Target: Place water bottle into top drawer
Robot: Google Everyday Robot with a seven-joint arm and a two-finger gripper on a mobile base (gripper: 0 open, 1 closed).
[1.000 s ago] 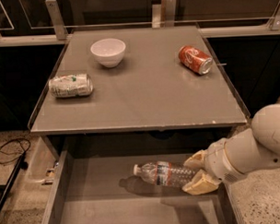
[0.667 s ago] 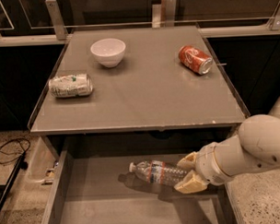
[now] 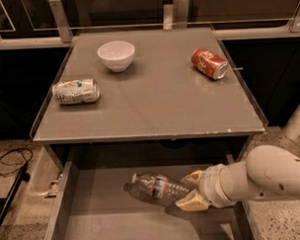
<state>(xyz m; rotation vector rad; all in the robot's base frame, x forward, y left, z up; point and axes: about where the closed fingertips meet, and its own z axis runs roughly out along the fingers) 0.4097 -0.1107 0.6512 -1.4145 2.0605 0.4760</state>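
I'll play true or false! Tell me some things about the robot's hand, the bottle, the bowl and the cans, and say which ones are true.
1. The hand is down at the open top drawer, gripping the water bottle. True.
2. The white bowl sits inside the drawer. False: it stands on the table, near the back.
3. The red can lies on its side on the table. True.
4. The crushed can touches the red can. False: they lie far apart, on opposite sides of the table.
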